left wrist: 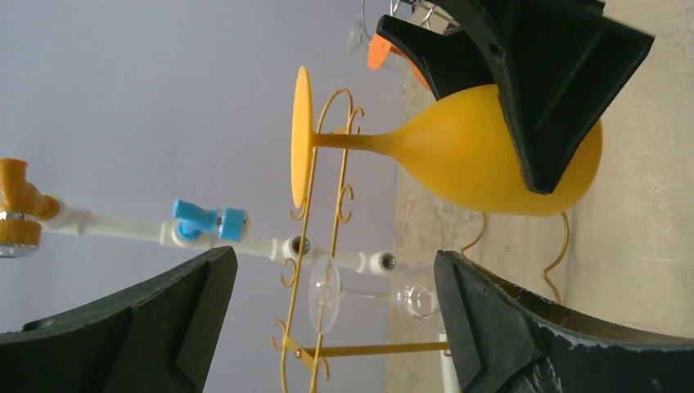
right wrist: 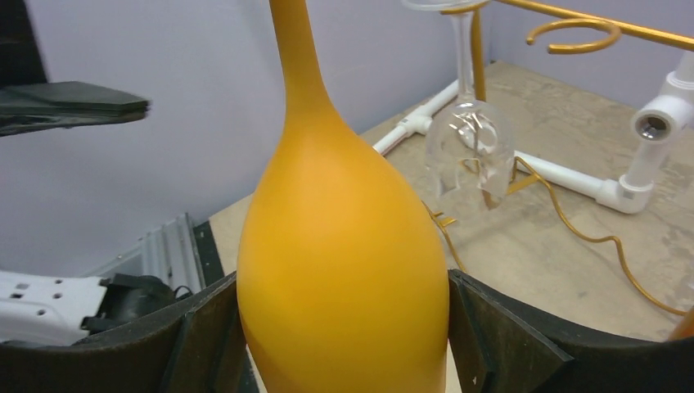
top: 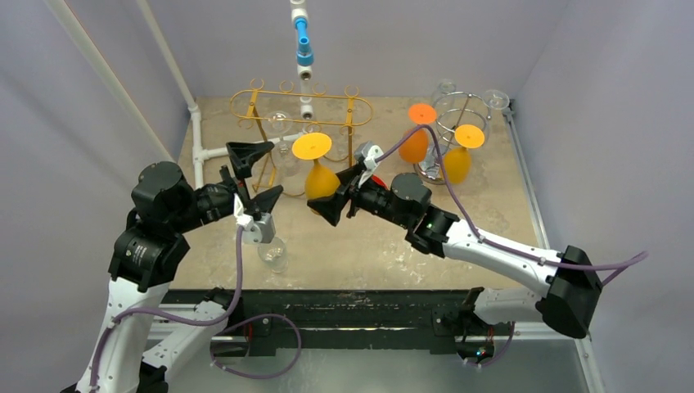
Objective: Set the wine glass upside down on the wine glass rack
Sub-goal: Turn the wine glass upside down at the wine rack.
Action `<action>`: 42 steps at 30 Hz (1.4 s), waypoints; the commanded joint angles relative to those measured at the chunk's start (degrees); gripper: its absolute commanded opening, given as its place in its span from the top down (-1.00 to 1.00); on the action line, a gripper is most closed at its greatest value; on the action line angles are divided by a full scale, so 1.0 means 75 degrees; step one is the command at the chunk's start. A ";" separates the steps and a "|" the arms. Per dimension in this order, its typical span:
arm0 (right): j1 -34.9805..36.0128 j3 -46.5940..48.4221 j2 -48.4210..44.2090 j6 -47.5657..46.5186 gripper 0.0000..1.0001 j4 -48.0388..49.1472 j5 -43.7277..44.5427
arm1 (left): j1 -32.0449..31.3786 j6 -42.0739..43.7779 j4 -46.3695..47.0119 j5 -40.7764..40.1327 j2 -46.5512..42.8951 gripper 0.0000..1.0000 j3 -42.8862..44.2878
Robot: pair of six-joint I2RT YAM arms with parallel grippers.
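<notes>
Wine glass [top: 321, 180], yellow, held upside down above the middle of the surface [top: 368, 246] with its round foot on top and its bowl below. Your right claw [right wrist: 340, 286] is clamped on the widest part of the bowl, one finger pressed against each side. Your left claw [top: 258, 174] hangs just left of the glass with its fingers wide apart and nothing between them.

The gold wire rack [top: 331, 97] stands toward the far edge of the surface, left of centre, just beyond the glass. A clear glass [right wrist: 470, 151] already hangs from the left part of its top rail, foot up.

The step in hand looks like carrying the glass to the rack. Pick a free slot to the right of the clear glass so the two bowls do not knock. Keep the stem upright and line it up with the slot's opening. Bring the foot slightly higher than the rail, then slide the stem in level from the near side. Lower until the foot rests on the wire, and only then part the right claw. Draw the left claw back toward the left edge first, since it sits near the path.
</notes>
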 commanded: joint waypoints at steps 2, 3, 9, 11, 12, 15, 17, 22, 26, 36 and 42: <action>-0.0258 0.0360 0.0619 -0.0329 -0.72 0.0564 -0.0160 | -0.0007 -0.1862 -0.0097 -0.0871 -0.0079 -1.00 0.0437; -0.0294 0.0406 0.0753 -0.0327 -0.72 0.0689 -0.0194 | -0.0007 -0.2075 -0.0112 -0.1000 -0.0085 -1.00 0.0460; -0.0503 0.0541 0.1314 -0.0135 -0.72 0.1328 -0.0248 | -0.0007 -0.2535 0.0093 -0.1519 -0.0317 -1.00 0.0450; -0.0553 0.0562 0.1420 -0.0080 -0.72 0.1529 -0.0252 | -0.0007 -0.2700 0.0153 -0.1628 -0.0354 -1.00 0.0465; -0.0566 0.0576 0.1473 -0.0051 -0.72 0.1602 -0.0247 | -0.0007 -0.2795 0.0185 -0.1667 -0.0360 -1.00 0.0471; -0.0640 0.0649 0.1660 0.0019 -0.72 0.1768 -0.0247 | -0.0007 -0.3021 0.0278 -0.1821 -0.0382 -1.00 0.0457; -0.0730 0.0639 0.1764 0.0125 -0.72 0.1980 -0.0261 | -0.0007 -0.3171 0.0336 -0.1924 -0.0373 -1.00 0.0466; -0.0918 0.0701 0.2033 0.0418 -0.72 0.2345 -0.0299 | -0.0007 -0.3430 0.0384 -0.2061 -0.0340 -1.00 0.0544; -0.0975 0.0752 0.2245 0.0551 -0.72 0.2468 -0.0305 | -0.0007 -0.3499 0.0413 -0.2113 -0.0325 -1.00 0.0591; -0.1150 0.0789 0.2601 0.0933 -0.72 0.2860 -0.0346 | -0.0007 -0.3611 0.0416 -0.2089 -0.0313 -1.00 0.0659; -0.1268 0.0732 0.2741 0.1193 -0.72 0.3077 -0.0398 | -0.0007 -0.3607 0.0409 -0.2084 -0.0337 -1.00 0.0656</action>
